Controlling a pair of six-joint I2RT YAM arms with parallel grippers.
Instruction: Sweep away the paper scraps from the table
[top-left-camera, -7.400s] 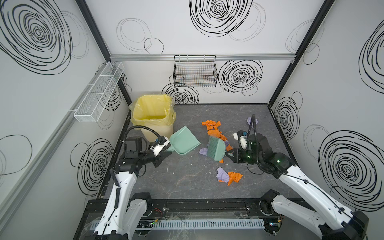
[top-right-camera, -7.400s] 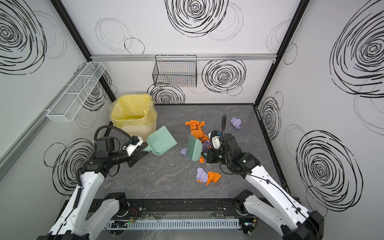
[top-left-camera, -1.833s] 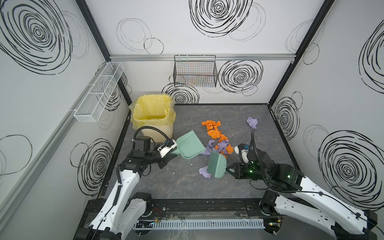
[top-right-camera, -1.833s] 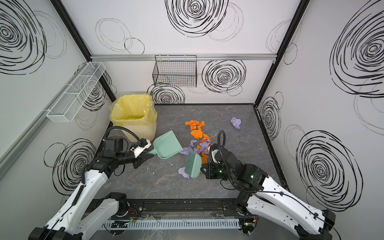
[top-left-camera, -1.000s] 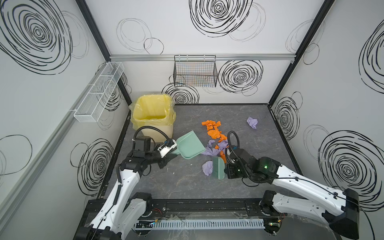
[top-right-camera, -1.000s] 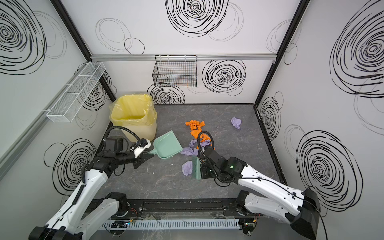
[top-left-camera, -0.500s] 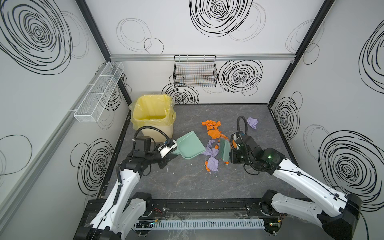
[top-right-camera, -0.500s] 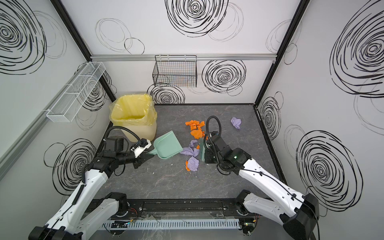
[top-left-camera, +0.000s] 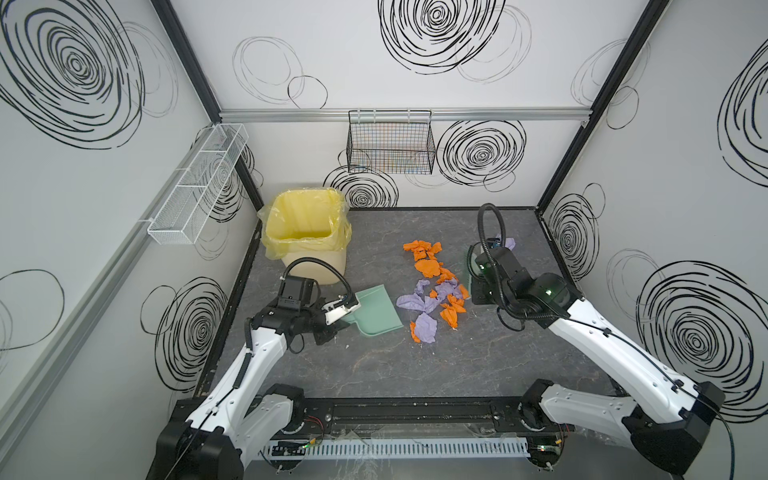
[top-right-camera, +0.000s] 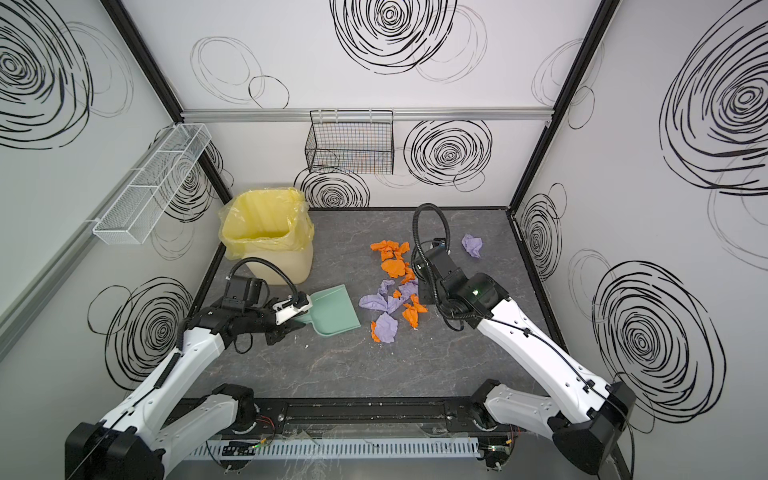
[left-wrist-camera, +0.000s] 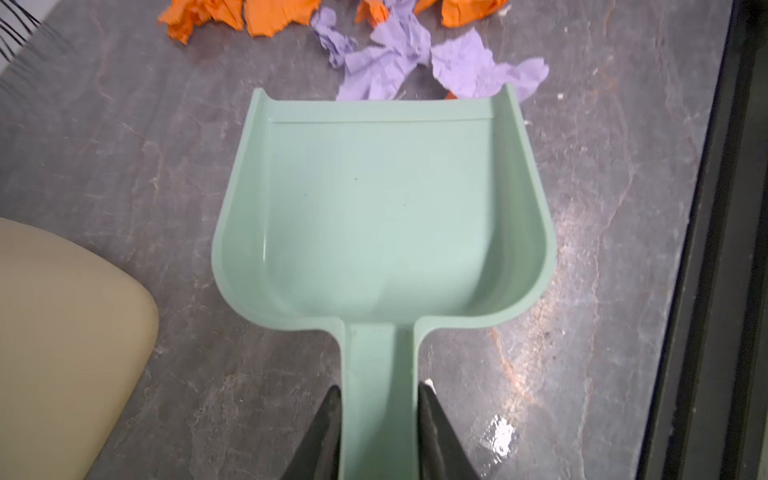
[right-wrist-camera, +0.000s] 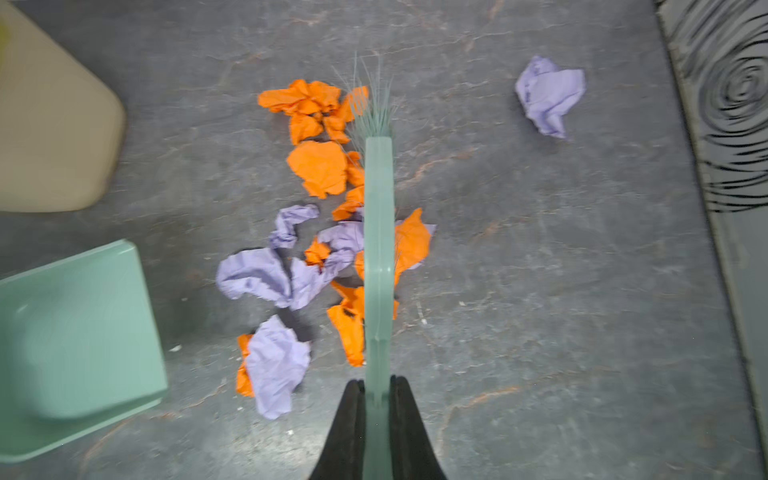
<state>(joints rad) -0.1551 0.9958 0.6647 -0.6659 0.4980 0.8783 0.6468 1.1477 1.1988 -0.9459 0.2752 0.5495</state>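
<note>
My left tool (left-wrist-camera: 378, 399) pinches the dustpan (left-wrist-camera: 382, 199) handle, mouth facing the paper scraps (top-left-camera: 432, 286) mid-frame on the surface (top-left-camera: 374, 365) — ready to catch. My right tool (right-wrist-camera: 376, 390) clamps the brush (right-wrist-camera: 378, 216) along the pile's right side. The right wrist view catches a stray lilac wad (right-wrist-camera: 548, 95), upper right — the left wrist view misses it.

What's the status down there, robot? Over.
Left end effector shut on dustpan handle, right end effector shut on brush. Paper scraps heaped beside the empty dustpan; one lilac wad lies apart. Nothing in the way.
</note>
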